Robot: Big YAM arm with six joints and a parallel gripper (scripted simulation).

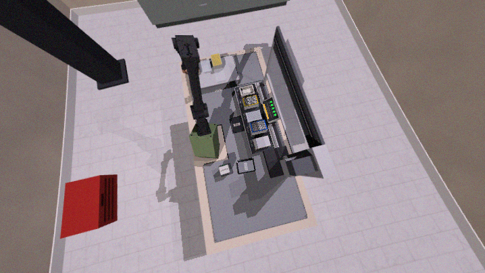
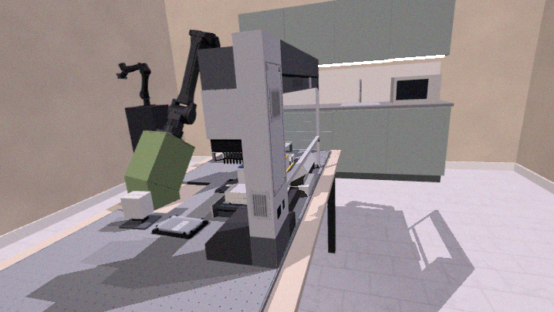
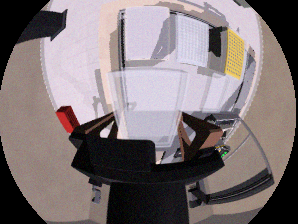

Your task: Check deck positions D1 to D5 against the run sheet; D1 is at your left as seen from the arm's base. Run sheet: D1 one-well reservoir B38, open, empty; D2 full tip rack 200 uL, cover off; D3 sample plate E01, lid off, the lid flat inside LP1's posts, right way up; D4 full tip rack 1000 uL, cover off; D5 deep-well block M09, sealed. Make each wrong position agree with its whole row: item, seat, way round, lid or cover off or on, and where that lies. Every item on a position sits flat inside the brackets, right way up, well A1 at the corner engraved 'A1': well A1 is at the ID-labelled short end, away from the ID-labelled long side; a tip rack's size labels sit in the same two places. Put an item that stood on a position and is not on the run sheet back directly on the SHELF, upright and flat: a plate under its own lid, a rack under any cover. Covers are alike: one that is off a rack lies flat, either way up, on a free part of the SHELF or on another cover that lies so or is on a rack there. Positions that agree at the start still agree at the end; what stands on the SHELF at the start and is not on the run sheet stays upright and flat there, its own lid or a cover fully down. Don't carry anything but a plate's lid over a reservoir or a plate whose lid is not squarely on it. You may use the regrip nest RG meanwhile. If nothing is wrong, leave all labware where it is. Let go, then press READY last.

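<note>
Between the fingers, a clear cover clamped, tilted above the bench.

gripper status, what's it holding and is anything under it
Gripper shut on a translucent cover, carried wide. Green arm block stands on the bench's near side. White box just beside it; deck row off to the side.
</note>
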